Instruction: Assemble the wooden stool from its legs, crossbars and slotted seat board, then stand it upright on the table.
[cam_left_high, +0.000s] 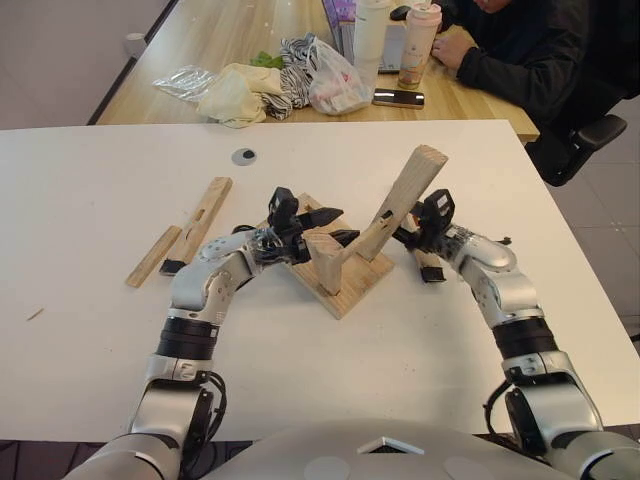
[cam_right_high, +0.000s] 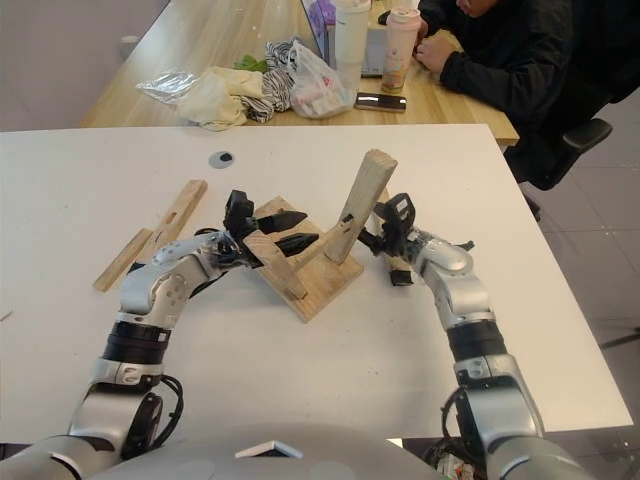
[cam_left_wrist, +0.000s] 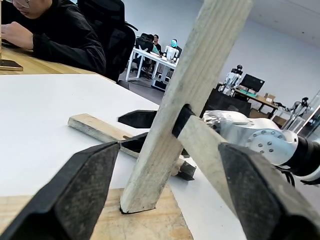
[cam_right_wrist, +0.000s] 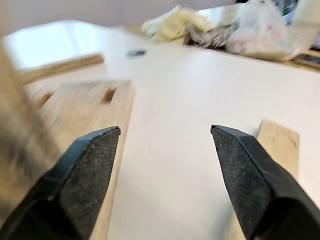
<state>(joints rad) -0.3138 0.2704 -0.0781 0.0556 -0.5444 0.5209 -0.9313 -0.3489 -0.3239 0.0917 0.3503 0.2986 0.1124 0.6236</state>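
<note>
1. My left hand (cam_left_wrist: 170, 146) hovers low over the seat board (cam_left_high: 350, 288) at the middle of the white tabletop (cam_left_high: 90, 190). Its fingers are spread wide and pinch nothing.
2. My right hand (cam_right_wrist: 165, 130) sits just behind the standing leg (cam_left_high: 408, 195). Its fingers are also spread apart, with bare tabletop between them.
3. That leg rises from the board's far right part and leans away toward the right.
4. A crossbar (cam_left_high: 362, 238) passes through the leg's slot and meets a second leg (cam_left_high: 323, 262), which also stands on the board.
5. Another wooden bar (cam_left_high: 430, 266) lies flat beneath my right wrist, just beside the board.
6. Well apart on my left lie a slotted leg (cam_left_high: 206, 215) and a shorter bar (cam_left_high: 153, 256), side by side.
7. Wide bare white surface opens to the left and in front of the board.
8. The tabletop's right edge runs close by my right elbow, and its far edge meets a wooden table (cam_left_high: 200, 30).
9. A small grey disc (cam_left_high: 243, 156) lies near that far edge.
10. On the wooden table, a clear plastic bag (cam_left_high: 335, 88) holds pink and white items.
11. Beside the bag are a tall white bottle (cam_left_high: 370, 40) and a pink-topped tumbler (cam_left_high: 420, 40); I cannot tell their contents.
</note>
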